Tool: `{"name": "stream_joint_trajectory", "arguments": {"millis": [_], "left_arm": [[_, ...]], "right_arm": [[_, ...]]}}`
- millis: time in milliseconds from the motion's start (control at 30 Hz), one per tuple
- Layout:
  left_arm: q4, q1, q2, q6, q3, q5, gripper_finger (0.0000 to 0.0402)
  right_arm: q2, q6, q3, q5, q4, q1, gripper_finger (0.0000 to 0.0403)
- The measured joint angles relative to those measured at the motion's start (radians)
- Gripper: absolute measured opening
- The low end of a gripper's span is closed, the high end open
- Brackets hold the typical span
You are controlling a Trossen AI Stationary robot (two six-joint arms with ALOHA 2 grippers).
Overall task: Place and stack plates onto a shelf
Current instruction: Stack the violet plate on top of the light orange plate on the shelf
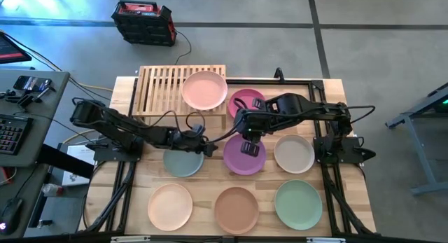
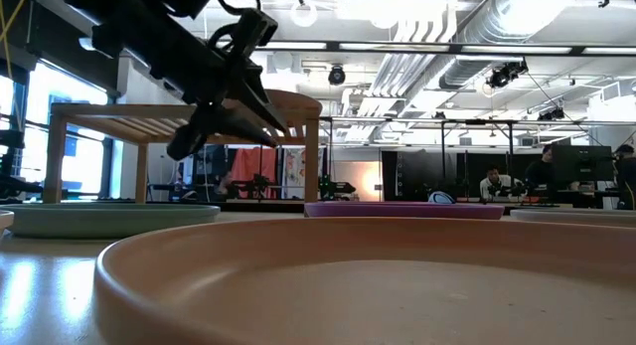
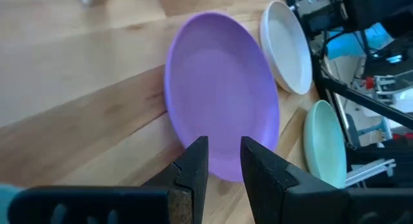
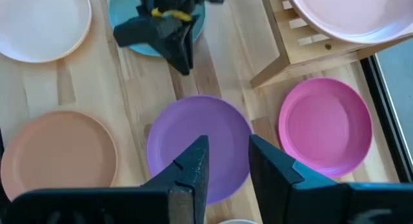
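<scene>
The light-wood slatted shelf (image 1: 162, 89) stands at the table's far side and carries a pale pink plate (image 1: 204, 89) on its right half. A magenta plate (image 1: 246, 103) lies on the table beside it. The purple plate (image 1: 243, 156) lies flat mid-table. My right gripper (image 1: 249, 148) hangs open above it, with the plate below its fingers (image 4: 227, 161). My left gripper (image 1: 205, 146) is open over the right edge of the grey-teal plate (image 1: 182, 162). It points at the purple plate's near rim (image 3: 219, 114) and stays clear of it.
A cream plate (image 1: 294, 153) lies right of the purple one. Peach (image 1: 170, 206), brown (image 1: 236, 209) and mint (image 1: 298, 204) plates line the near edge. The shelf's left half (image 1: 157, 89) is bare slats. A desk with a keyboard (image 1: 10, 134) stands left of the table.
</scene>
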Motion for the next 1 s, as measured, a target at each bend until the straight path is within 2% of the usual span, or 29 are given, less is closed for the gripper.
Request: {"name": "stream_joint_trajectory", "arguments": {"millis": [533, 667, 833, 1000], "left_arm": [[0.152, -0.007, 0.175, -0.046, 0.025, 0.002, 0.0078], [0.148, 0.003, 0.206, -0.023, 0.089, 0.069, 0.0078], [-0.036, 0.017, 0.224, 0.034, 0.199, 0.121, 0.0078], [-0.258, 0.042, 0.224, 0.08, 0.274, 0.113, 0.0078]], "right_arm": [[0.0, 0.007, 0.0, 0.0, -0.001, 0.0, 0.0085], [0.0, 0.007, 0.0, 0.001, 0.0, 0.0, 0.0085], [0.0, 0.008, 0.0, 0.001, 0.0, 0.0, 0.0085], [0.0, 0.03, 0.0, 0.001, 0.0, 0.0, 0.0085]]}}
